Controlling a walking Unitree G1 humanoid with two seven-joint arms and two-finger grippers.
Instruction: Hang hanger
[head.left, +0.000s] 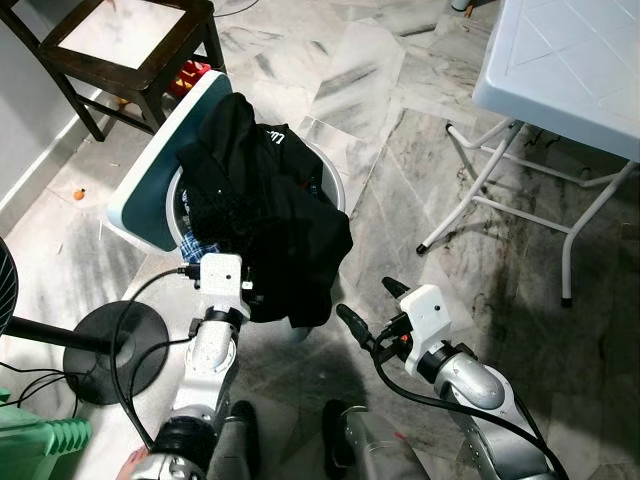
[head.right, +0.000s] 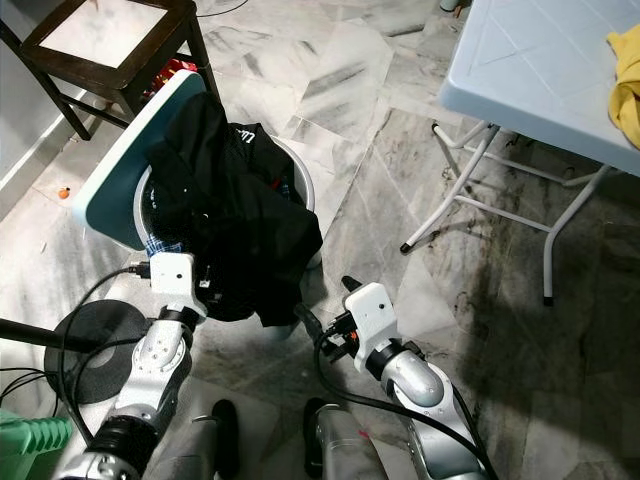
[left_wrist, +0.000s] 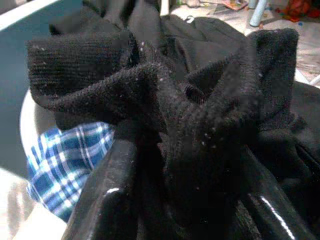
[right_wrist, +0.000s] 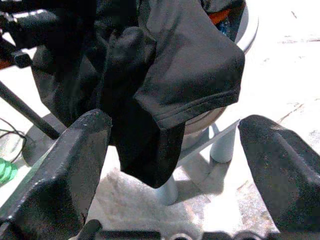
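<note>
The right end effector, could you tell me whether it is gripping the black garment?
No, the right end effector is open, with the black garment hanging ahead of it.

**Cloth, plastic and polished stone**

The black garment (left_wrist: 200, 125) bunched between the left gripper (left_wrist: 185, 210) fingers is matt ribbed knit, flecked with lint; those fingers (left_wrist: 107, 195) are glossy black plastic; beside them lies blue checked woven cloth (left_wrist: 65, 160); between the matt, scuffed fingers (right_wrist: 65, 165) of the right gripper (right_wrist: 175, 170) hangs smooth black fabric (right_wrist: 190, 65) with a stitched hem; the floor (head.left: 400, 130) is polished veined marble.
</note>
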